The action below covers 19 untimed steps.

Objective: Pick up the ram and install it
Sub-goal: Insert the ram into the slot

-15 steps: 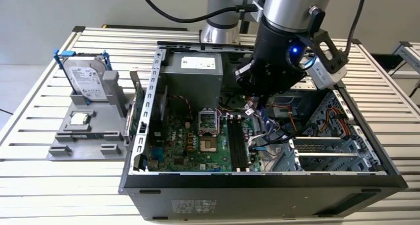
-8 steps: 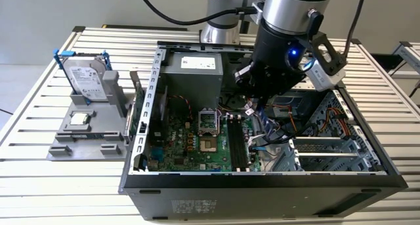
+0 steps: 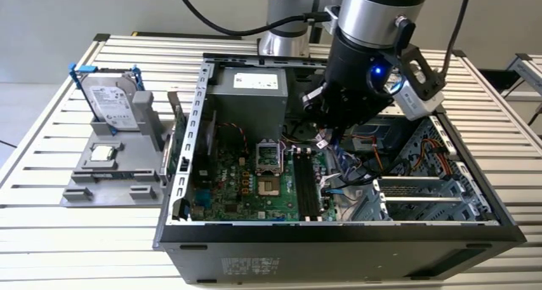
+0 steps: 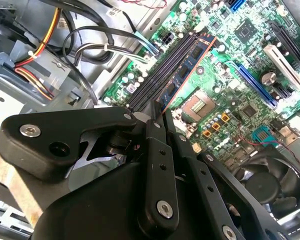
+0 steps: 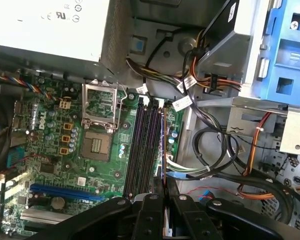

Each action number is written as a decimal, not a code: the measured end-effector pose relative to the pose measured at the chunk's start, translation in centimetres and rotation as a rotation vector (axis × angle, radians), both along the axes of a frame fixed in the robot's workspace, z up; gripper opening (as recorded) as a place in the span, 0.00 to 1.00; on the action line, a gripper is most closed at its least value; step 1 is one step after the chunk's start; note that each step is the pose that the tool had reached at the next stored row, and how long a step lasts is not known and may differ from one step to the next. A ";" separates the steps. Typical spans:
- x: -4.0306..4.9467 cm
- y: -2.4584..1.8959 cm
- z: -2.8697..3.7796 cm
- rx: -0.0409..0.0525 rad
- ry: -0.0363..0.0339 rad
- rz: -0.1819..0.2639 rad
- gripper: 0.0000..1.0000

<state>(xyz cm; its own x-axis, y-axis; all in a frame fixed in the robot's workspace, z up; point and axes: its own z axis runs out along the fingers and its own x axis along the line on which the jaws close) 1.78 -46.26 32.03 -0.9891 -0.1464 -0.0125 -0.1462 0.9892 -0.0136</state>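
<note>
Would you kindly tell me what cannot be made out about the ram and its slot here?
- Whether the ram is seated in the memory slots: its lower edge is hidden behind its own board in the second wrist view.
- The ram's gripped end: covered by the end effector in both wrist views.
- How the slot latches stand: too small in the exterior view.

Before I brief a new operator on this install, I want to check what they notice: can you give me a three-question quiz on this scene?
1. True or false: the silver box-shaped hard drive stands inside the black computer case.
2. What do the jaws hold? A) a small square silver processor chip B) the long blue-green ram stick C) a cable
3. Which part of the motherboard does the stick run along?

Key: 1 false, it stands on the grey fixture; 2 B; 3 the long black memory slots.
</note>
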 end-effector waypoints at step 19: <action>0.00 0.02 -0.98 -0.0032 0.0000 0.000 0.00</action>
<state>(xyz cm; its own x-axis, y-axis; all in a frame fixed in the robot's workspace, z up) 1.78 -46.25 31.05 -0.9891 -0.1465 -0.0121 -0.1462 0.9891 -0.0167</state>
